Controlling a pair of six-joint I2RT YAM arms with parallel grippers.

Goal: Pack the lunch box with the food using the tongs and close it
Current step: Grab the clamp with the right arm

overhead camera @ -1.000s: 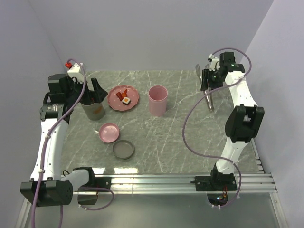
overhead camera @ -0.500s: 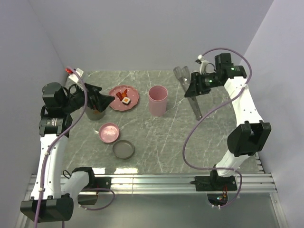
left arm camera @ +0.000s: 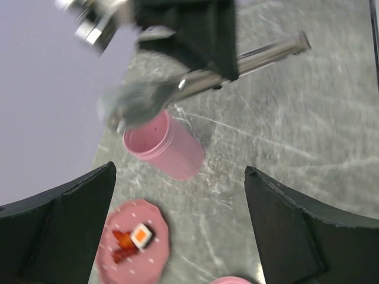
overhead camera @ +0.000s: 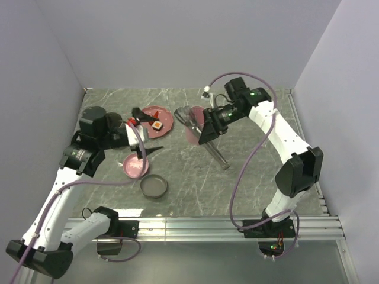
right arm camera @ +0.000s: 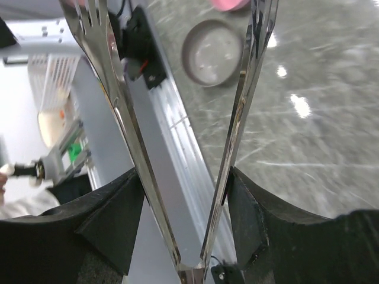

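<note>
Top external view, read from the near edge outward. Nearest lie a shallow grey round dish and, just beyond it to the left, a pink lid, both flat on the marble table. Just beyond the lid hangs the left gripper, jaws spread wide and holding nothing. To the right, the right gripper is clamped across the tongs. Its fingers press the two arms from outside, nearer the joined end, which points toward the near right. The forked tips reach far and left, in the air above the pink cylindrical container, presumably the lunch box. Farthest, just left of that container, the pink dotted plate carries the food: red-orange strips beside a white cube with an orange top.

Handling, as judged: the tongs look light, stiff, springy and slick, so a hold partway along the arms lets a squeeze close the tips. The pieces look small, soft and easily crushed or flicked away, and each is best pinched across its sides. The container's rim and the left gripper at the plate's near-left edge crowd the approach.
</note>
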